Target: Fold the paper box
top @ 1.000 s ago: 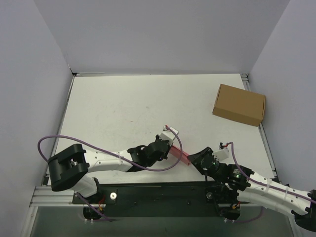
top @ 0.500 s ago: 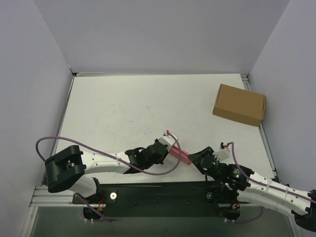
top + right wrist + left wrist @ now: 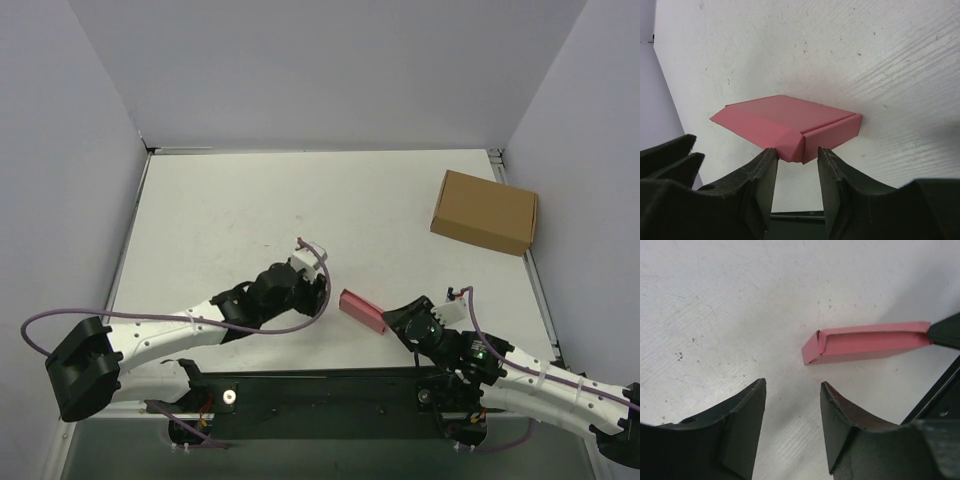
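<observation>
White tabletop [image 3: 250,200] near edge | paper box [image 3: 362,310] looks open along its long side; we judge some folding left | right gripper [image 3: 797,151] pinches its end | left gripper [image 3: 792,386] spread, empty

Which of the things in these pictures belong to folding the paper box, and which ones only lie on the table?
Belong to the job:
- paper box, pink, one end gripped between the right fingers
- left fingers, open and empty, just short of the box

Only lying about:
- brown cardboard box, at the far right of the table, touched by neither arm
</observation>
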